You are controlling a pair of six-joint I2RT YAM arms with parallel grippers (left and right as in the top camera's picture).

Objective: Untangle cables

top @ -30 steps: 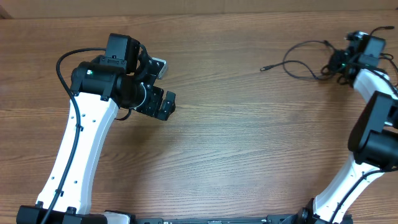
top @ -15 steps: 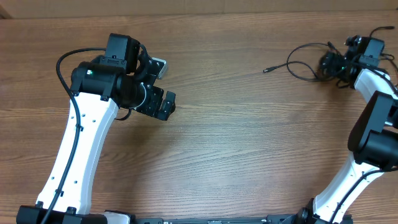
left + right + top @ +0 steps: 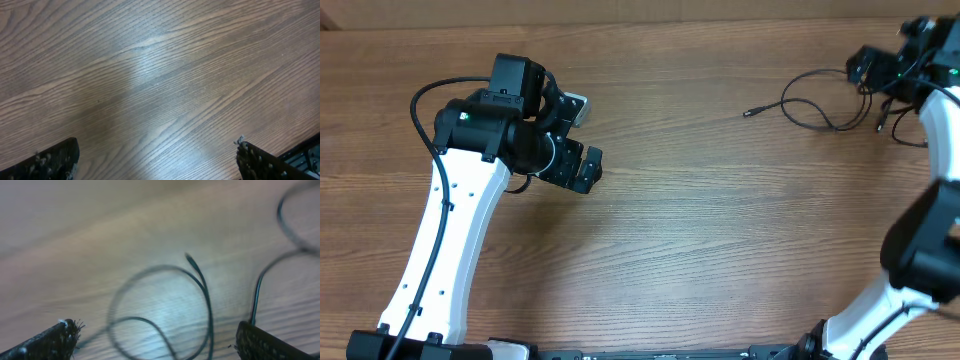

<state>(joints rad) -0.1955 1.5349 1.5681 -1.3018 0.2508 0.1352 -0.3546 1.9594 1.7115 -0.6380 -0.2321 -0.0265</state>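
Note:
The cables [image 3: 812, 103] are thin black cords lying in loose loops at the far right of the table, with one small plug end [image 3: 748, 113] pointing left. My right gripper [image 3: 880, 72] hangs open high above their right end. In the right wrist view a blurred cable loop [image 3: 202, 292] lies on the wood between the spread fingers [image 3: 267, 342], and one teal-tinged strand [image 3: 256, 300] runs close by the right finger. My left gripper [image 3: 582, 168] stands open over bare wood at the left, far from the cables; the left wrist view shows only wood grain between its fingertips [image 3: 50, 161].
The wooden table [image 3: 700, 230] stretches between the two arms. The left arm's own thick black wire [image 3: 420, 100] arcs off its upper link. The table's far edge [image 3: 720, 22] runs close behind the cables.
My right gripper has opened, let go of the cable bundle and moved back toward the far right corner. The cables have spread out slightly to the right. The left arm has not moved.

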